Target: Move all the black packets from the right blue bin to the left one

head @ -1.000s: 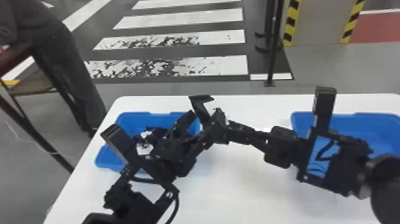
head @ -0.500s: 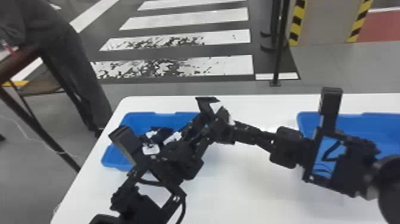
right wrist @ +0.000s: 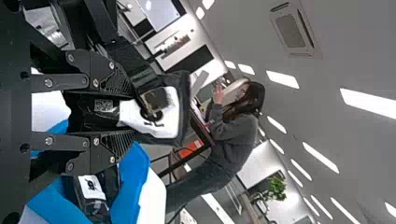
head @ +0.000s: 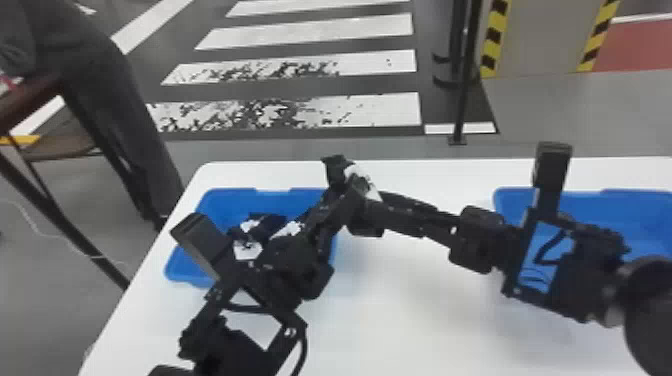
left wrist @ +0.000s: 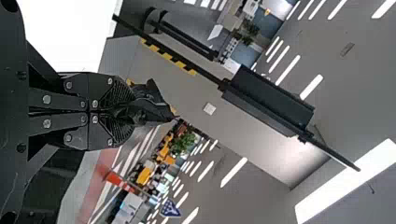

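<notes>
Passing the black packet (right wrist: 156, 128) across calls for patience: it hangs over the table at the meeting of the two grippers, its white label just beyond the right gripper (right wrist: 125, 114). The left gripper (left wrist: 122, 113) is closed, its tips pinching a crumpled black part of the packet. The right gripper is partly open, a finger on either side of the packet, and by the look of it no longer clamping, though contact at the pads is hard to judge.

To finish well, the left should keep its pinch firm, and the right should open a touch more and draw straight back along its fingers; a sideways pull could snag the film and twist the packet loose. Then the left can come back over the left bin (head: 232, 197), just beside and below it, and let go low, so that the packet settles on the white-labelled packets (head: 270, 222) there rather than on the rim. The soft film will probably fold wherever it is squeezed.

The right bin (head: 640, 205) sits well behind the right gripper's fingertips, partly hidden by that arm. Under both grippers spreads the smooth white table (head: 410, 310). Beyond them lie a grey floor with worn white stripes (head: 370, 110), a dark post (head: 465, 90) and a yellow-and-black edged panel (head: 540, 40); overhead, strip lights (left wrist: 312, 87) cross the ceiling
</notes>
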You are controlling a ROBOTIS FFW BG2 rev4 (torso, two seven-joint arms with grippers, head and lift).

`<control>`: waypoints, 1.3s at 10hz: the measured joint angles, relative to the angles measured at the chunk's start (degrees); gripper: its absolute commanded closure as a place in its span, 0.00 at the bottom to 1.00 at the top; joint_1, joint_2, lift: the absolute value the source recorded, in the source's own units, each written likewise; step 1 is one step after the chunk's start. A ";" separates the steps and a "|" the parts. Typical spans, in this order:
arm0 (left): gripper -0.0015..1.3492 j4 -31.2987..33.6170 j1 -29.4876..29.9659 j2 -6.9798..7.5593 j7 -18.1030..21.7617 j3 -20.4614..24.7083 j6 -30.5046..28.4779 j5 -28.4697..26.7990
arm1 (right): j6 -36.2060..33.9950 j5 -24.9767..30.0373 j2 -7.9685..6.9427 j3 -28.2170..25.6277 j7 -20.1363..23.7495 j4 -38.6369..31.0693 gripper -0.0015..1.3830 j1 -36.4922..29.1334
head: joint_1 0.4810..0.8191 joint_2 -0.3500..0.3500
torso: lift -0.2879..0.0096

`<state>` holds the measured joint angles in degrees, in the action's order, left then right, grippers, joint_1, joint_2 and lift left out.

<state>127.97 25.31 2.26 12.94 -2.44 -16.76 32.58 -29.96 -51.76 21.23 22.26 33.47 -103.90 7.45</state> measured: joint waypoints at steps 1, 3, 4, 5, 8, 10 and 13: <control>0.90 -0.08 -0.09 -0.06 -0.65 0.60 0.84 -0.88 | 0.71 -0.14 -0.02 -0.36 0.03 0.56 0.00 -0.43 | 0.63 0.77 | 0.50; 0.90 -3.56 -1.96 -0.57 -2.87 3.52 4.56 -7.86 | 1.67 0.09 -0.04 -2.53 0.11 0.45 0.01 -2.32 | 0.63 0.81 | 0.50; 0.90 -8.04 -4.21 -0.86 -4.33 5.38 7.16 -13.29 | 1.97 0.11 -0.09 -3.68 0.10 0.12 0.01 -3.10 | 0.63 0.85 | 0.50; 0.90 -15.31 -7.65 -1.01 -5.94 7.57 11.01 -20.21 | 2.10 0.12 -0.13 -4.70 0.16 -0.27 0.01 -3.61 | 0.63 0.89 | 0.50; 0.03 -28.15 -11.53 -1.20 -10.85 10.94 21.71 -29.74 | 2.33 0.01 -0.10 -5.91 0.65 -0.50 0.01 -4.16 | 0.63 0.97 | 0.50; 0.11 -30.75 -10.59 -1.13 -9.63 10.86 28.09 -26.89 | 3.32 2.77 -0.31 -9.47 0.67 -2.62 0.02 -6.46 | 0.63 0.94 | 0.50; 0.00 -27.98 -5.40 -1.24 -6.55 7.67 40.57 -19.87 | 10.37 12.58 -2.67 -21.19 -0.47 -9.68 0.07 -14.77 | 0.63 0.79 | 0.50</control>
<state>99.99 19.91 1.02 6.39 5.23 23.81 12.70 -19.59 -39.19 18.56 1.07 33.00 -113.58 -7.32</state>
